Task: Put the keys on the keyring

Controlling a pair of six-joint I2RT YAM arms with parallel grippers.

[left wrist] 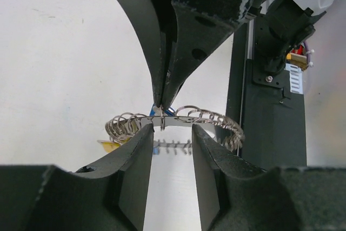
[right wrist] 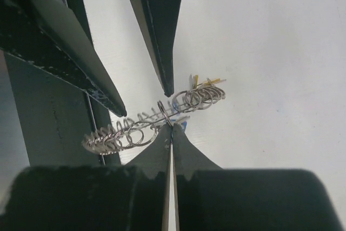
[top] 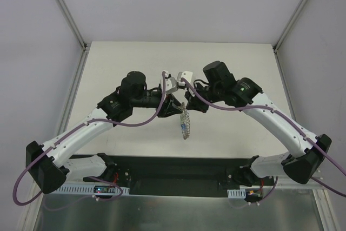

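Observation:
The keyring [top: 185,124] hangs in the air between both arms, above the white table. It is a grey ring of coiled metal wire [left wrist: 216,118] seen edge-on, its many small loops running all the way round. My right gripper [right wrist: 172,128] is shut on the keyring's rim [right wrist: 140,120], pinching it beside one small loop. A blue key head [left wrist: 168,110] shows right at that pinch. Yellow key heads [right wrist: 208,83] hang at one end of the ring. My left gripper [left wrist: 172,128] is open, its two fingers [left wrist: 141,152] standing either side of a stretch of the rim, facing the right gripper [left wrist: 164,101].
The white table [top: 135,63] lies below, bounded by grey walls and metal frame rails [top: 73,87]. A black base plate [top: 173,169] with the arm mounts and small circuit boards [left wrist: 296,60] runs along the near edge, in front of the hanging ring.

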